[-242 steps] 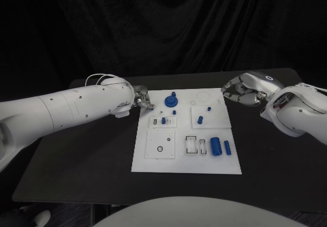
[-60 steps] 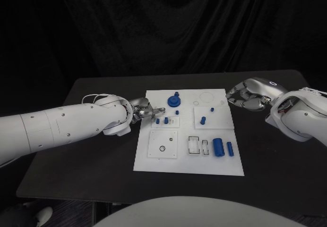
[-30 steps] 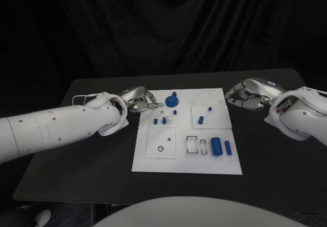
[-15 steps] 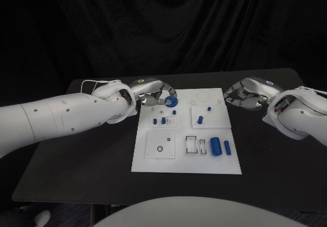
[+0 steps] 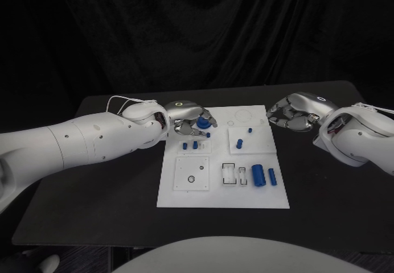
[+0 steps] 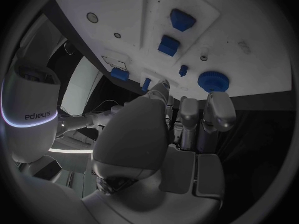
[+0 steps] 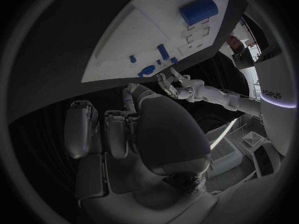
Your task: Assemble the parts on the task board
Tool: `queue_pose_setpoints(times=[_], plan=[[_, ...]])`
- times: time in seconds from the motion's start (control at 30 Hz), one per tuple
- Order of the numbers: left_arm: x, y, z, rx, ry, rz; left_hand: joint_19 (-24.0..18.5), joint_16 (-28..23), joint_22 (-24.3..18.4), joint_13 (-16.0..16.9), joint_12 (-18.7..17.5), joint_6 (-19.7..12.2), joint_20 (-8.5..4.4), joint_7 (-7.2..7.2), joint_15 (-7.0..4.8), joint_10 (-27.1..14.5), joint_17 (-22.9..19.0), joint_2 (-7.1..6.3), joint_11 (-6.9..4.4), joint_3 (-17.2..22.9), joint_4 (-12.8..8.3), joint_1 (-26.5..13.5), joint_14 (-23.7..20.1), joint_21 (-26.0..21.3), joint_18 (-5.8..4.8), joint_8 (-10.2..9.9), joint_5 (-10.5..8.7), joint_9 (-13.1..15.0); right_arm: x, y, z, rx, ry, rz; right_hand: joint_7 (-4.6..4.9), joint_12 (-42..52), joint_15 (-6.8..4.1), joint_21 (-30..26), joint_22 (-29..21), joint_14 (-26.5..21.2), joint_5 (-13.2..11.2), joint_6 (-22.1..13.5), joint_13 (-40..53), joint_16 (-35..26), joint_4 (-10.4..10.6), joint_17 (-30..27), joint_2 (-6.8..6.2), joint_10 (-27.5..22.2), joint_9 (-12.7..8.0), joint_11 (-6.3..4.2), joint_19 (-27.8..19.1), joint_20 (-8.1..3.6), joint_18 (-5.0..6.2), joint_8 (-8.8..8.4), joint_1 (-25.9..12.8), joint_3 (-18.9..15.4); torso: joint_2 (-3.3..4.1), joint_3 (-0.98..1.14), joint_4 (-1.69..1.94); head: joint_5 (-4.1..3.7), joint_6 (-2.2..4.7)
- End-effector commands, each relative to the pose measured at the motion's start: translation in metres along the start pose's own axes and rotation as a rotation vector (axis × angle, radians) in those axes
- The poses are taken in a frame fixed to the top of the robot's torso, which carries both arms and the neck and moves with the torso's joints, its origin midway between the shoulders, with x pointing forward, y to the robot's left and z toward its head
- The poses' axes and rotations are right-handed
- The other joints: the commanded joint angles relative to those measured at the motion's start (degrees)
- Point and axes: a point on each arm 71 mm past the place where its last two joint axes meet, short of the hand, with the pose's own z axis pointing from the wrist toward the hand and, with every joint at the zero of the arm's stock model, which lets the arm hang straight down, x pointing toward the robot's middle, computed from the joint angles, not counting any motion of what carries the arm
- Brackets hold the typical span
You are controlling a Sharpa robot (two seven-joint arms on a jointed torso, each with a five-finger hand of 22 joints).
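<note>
Left hand (image 6: 163,134): silver, fingers extended toward the edge of the task board (image 6: 224,40), nothing in its grasp. Board: white plate. On it: one round ribbed blue part (image 6: 213,81) nearest the fingertips; one small blue peg (image 6: 183,70); two blocky blue parts (image 6: 169,45); further blue pieces (image 6: 120,74) beside the hand.

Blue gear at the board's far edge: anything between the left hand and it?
Nothing visible. The left hand hangs right over the blue gear, fingers reaching toward it with a fingertip right at its edge in the wrist view.
</note>
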Motion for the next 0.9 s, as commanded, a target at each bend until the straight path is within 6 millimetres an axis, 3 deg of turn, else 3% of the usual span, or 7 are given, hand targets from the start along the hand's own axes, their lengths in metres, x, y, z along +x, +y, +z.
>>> queue_pose_setpoints(times=[0.03,0.3,0.53,0.77,0.9], plan=[[0.004,0.000,0.002,-0.005,0.032,0.033,0.5,0.3,8.3,0.0,0.3,0.4,-0.06,0.03,-0.11,0.4,-0.1,0.18,0.08,0.0,-0.4,-0.6,0.5,0.3,-0.54,0.1,0.51,-0.2,0.001,0.001,0.000,-0.005,-0.006,0.002,-0.04,-0.3,-0.05,-0.3,11.0,4.9,0.3,0.2,13.4,-0.4,-0.1,12.0,0.11,4.4,0.1,-0.20,0.3,-0.17,0.33,-0.16,-0.4,0.4,0.12,-0.19,-0.11,0.04,-0.01],[0.008,0.001,0.007,-0.018,0.044,0.036,0.9,0.7,8.4,0.1,1.7,2.3,-0.16,0.32,-0.06,1.6,-0.1,0.38,0.23,0.6,-1.4,-0.8,0.8,0.6,-0.63,0.6,2.57,-0.9,0.001,0.002,0.001,-0.009,-0.003,0.002,-0.04,-0.3,-0.04,-0.4,10.9,4.9,0.3,0.2,13.3,-0.4,-0.1,12.0,0.10,4.3,0.1,-0.19,0.2,-0.17,0.35,-0.17,-0.4,0.4,0.31,-0.25,-0.49,0.20,-0.01],[0.012,0.002,0.010,-0.023,0.046,0.036,1.1,1.8,8.5,0.6,3.3,4.0,-0.27,0.67,-0.09,3.4,0.9,0.45,0.19,1.9,-2.4,-0.5,1.8,0.7,-0.65,1.0,4.63,-1.2,0.001,0.002,0.001,-0.007,-0.001,0.003,-0.04,-0.4,-0.04,-0.5,10.9,4.8,0.4,0.2,13.2,-0.5,-0.1,11.9,0.10,4.2,0.1,-0.19,0.2,-0.17,0.36,-0.19,-0.5,0.4,0.38,-0.13,-0.60,0.16,-0.01],[0.017,0.005,0.013,-0.040,0.056,0.034,1.2,2.0,8.5,0.9,4.0,6.5,-0.35,1.62,-0.09,4.3,0.6,0.35,0.18,2.8,-2.6,-0.8,1.7,0.8,-0.67,2.2,4.81,-0.8,0.001,0.002,0.000,-0.005,0.001,0.004,-0.04,-0.5,-0.03,-0.5,10.9,4.8,0.4,0.2,13.1,-0.5,-0.1,11.9,0.10,4.1,0.1,-0.19,0.2,-0.17,0.37,-0.20,-0.5,0.4,0.38,-0.16,-0.64,0.02,-0.01],[0.019,0.006,0.014,-0.048,0.057,0.034,1.5,5.3,8.6,1.0,4.5,7.7,-0.43,1.72,-0.26,5.1,6.0,0.10,0.18,3.6,-3.0,-1.0,6.0,1.1,-0.74,2.7,4.66,-0.6,0.002,0.003,0.000,-0.004,0.002,0.004,-0.04,-0.5,-0.03,-0.5,10.9,4.8,0.4,0.2,13.1,-0.5,-0.1,11.9,0.10,4.1,0.1,-0.19,0.2,-0.17,0.37,-0.20,-0.5,0.4,0.40,-0.18,-0.70,-0.11,-0.01]])
